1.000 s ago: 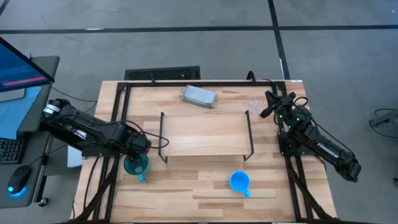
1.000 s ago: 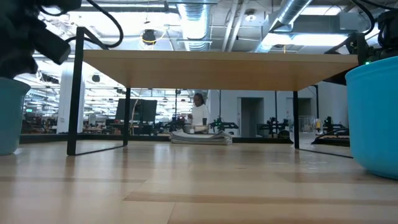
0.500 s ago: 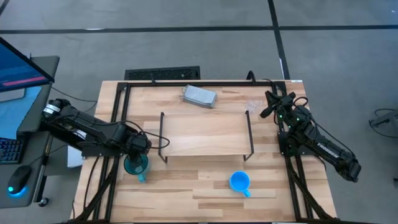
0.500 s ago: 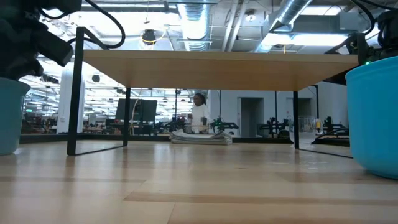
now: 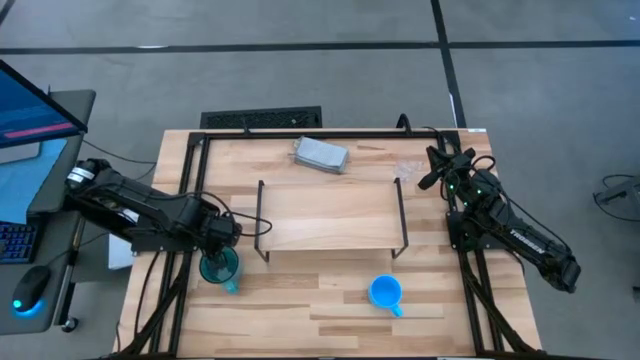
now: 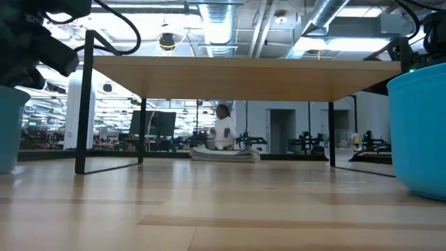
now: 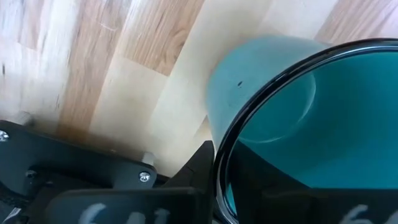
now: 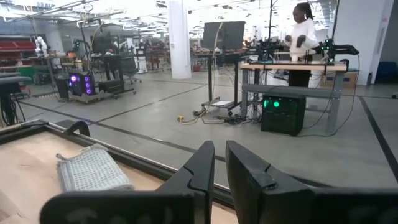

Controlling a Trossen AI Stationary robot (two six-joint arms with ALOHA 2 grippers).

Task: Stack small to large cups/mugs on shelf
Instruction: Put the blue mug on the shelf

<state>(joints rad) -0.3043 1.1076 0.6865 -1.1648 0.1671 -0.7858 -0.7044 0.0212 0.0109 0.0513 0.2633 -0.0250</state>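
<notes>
Barely anything has shifted since a second ago; my left tool [image 5: 232, 232] has only closed on the teal mug [image 5: 219, 266], one finger just outside its rim. It stands nearly shut. If I lift off-centre, I judge the mug could tip. It sits on the desk [image 5: 330, 305] beside the shelf [image 5: 330, 215]. My right tool [image 5: 432, 165] waits, fingers nearly together, holding nothing.

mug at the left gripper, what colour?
Teal, with a dark glossy rim: the mug fills the left wrist view. The high view shows it beside the left gripper.
</notes>
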